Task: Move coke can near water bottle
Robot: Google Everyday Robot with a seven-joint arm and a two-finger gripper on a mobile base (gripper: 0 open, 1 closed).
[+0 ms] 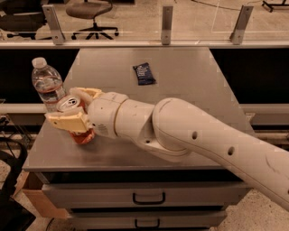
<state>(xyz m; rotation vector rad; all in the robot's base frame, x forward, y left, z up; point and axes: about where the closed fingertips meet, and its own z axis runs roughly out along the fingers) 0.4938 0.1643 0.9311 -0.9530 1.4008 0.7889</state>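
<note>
The gripper is releasing the can from between its two cream fingers at the near left corner of the table. The can is upright, its silver top beside the bottle, and only its red base shows below the nearer finger. The bottle stands upright just beside it, to the far left, close to the table's left edge. Whether the two touch cannot be told from here.

By the look of it, the task is all but done: the can is already next to the bottle. What appears to remain is to draw the arm clear without nudging the bottle.

The table is a plain grey metal top. A dark blue packet lies well apart, toward the far middle. Two drawers with dark handles sit under the near edge. Behind the table runs a low glass barrier on metal posts, and beyond it an office chair stands on a pale floor.
</note>
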